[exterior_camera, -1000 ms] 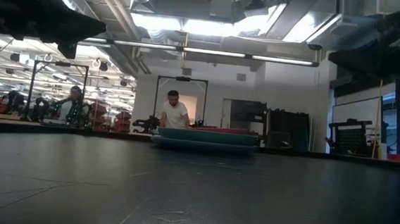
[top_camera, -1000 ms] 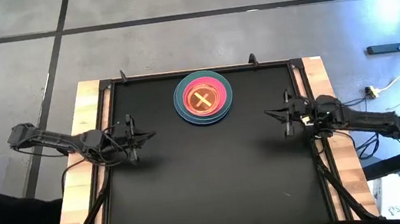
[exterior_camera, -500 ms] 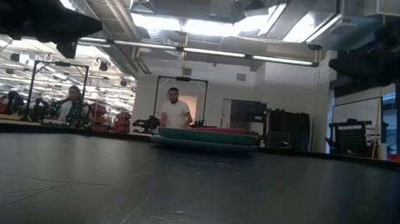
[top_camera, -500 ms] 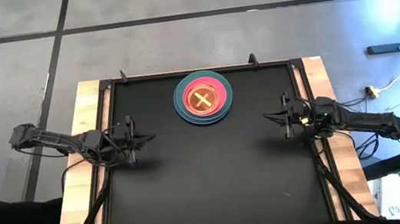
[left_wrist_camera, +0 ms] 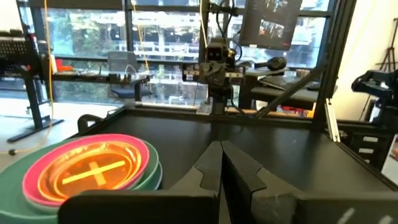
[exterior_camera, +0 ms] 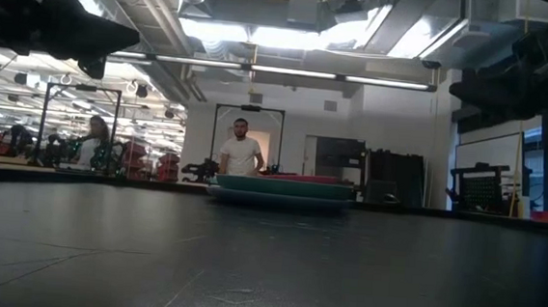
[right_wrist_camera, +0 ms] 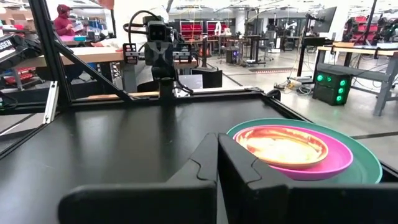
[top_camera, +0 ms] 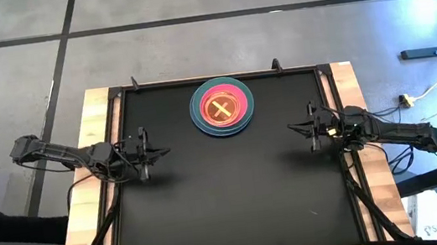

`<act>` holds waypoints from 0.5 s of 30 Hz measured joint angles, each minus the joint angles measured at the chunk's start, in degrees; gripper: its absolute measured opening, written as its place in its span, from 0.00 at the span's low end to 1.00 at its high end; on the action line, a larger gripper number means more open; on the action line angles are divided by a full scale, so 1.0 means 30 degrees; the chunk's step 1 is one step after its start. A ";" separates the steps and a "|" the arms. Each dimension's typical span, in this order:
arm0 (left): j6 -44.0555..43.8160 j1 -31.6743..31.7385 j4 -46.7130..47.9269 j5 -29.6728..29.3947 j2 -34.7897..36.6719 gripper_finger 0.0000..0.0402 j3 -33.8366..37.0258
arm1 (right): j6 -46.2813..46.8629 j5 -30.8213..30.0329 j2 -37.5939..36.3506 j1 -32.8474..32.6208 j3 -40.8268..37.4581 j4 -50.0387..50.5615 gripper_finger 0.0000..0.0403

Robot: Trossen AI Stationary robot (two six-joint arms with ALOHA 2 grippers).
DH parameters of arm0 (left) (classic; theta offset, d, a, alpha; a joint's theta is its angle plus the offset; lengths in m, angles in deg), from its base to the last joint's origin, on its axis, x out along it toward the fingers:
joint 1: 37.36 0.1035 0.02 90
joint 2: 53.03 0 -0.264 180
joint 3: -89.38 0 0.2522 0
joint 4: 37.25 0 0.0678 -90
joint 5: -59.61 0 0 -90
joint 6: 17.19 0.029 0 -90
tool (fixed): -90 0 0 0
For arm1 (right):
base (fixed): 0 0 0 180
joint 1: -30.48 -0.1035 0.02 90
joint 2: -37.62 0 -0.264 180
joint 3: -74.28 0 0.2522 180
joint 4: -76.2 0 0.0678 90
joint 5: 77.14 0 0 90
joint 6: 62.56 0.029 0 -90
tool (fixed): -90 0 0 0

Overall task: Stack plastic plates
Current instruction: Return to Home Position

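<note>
1. Since a second ago, little has changed: in the high view the right gripper has edged slightly toward the table's middle, the left gripper has kept its place, and the stack has not shifted. Beyond the table, in the low view, a person in a white top now stands more upright.
2. The stack sits on the black table near the middle of its far edge. A translucent orange plate with a cross-shaped mark lies uppermost, resting in a pink plate, which lies on a teal plate.
3. The left gripper hangs near the table's left edge, its fingers pressed together on nothing. The right gripper hangs near the right edge in the same empty, closed state. Both are well apart from the stack.
4. No loose plate shows anywhere on the table, so the stacking appears complete and the step in hand is judged to be the retreat to rest.
5. The next move calls for no grasp, only that each arm finishes folding back on its own side, clear of the stack.
</note>
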 joint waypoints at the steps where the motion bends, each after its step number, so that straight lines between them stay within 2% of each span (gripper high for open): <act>1: -0.0128 0.0000 0.0106 -0.0028 0.0000 0.01 0.0000 | 0.0000 -0.0003 0.0000 0.0000 0.0000 0.0000 0.01; 6: -0.1121 0.0116 0.0956 -0.0593 -0.0104 0.01 -0.0172 | -0.0003 -0.0015 -0.0004 0.0000 0.0000 0.0003 0.01; 8: -0.1277 0.0421 0.1917 -0.0847 -0.0500 0.01 -0.1078 | -0.0006 -0.0015 0.0000 0.0000 0.0000 0.0007 0.01; 12: -0.0825 0.1115 0.3340 -0.0681 -0.2350 0.01 -0.3572 | -0.0007 -0.0022 0.0000 0.0000 0.0000 0.0007 0.01; 15: -0.0536 0.1744 0.3504 0.0302 -0.4249 0.01 -0.4903 | -0.0007 -0.0022 -0.0003 0.0000 0.0000 0.0012 0.01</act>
